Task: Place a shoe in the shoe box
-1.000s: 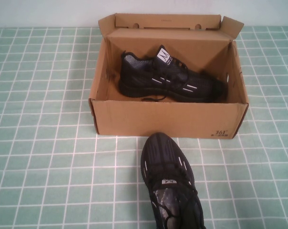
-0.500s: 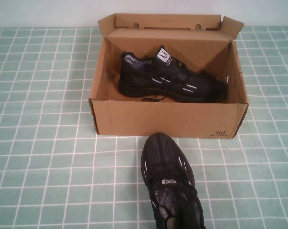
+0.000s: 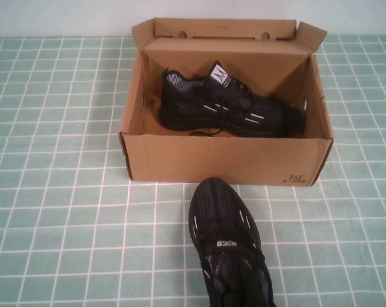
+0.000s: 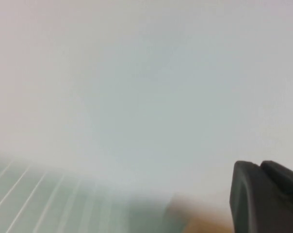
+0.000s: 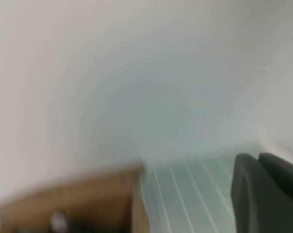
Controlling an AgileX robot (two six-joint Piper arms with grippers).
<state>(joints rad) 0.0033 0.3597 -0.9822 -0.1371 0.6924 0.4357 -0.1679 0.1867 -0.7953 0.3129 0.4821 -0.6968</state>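
Left claw (image 4: 265,199) and right claw (image 5: 265,194) closed, seemingly raised; shoe (image 3: 228,246) outside shoe box (image 3: 225,160).

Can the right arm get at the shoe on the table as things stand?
Probably yes: the shoe lies bare before the box, nothing over it. Both the right gripper and left gripper are shut, moving out of high view.

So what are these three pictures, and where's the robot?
The robot has two arms with pinchers called grippers. The big picture looks down from above; neither arm shows there. A brown shoe box stands open on the green checked tablecloth, with one black sneaker inside. The other shoe lies in front of the box, toe toward it. The two blurry pictures come from cameras on the wrists: the left gripper and right gripper are those dark shapes at the edge. Both are shut, holding nothing.
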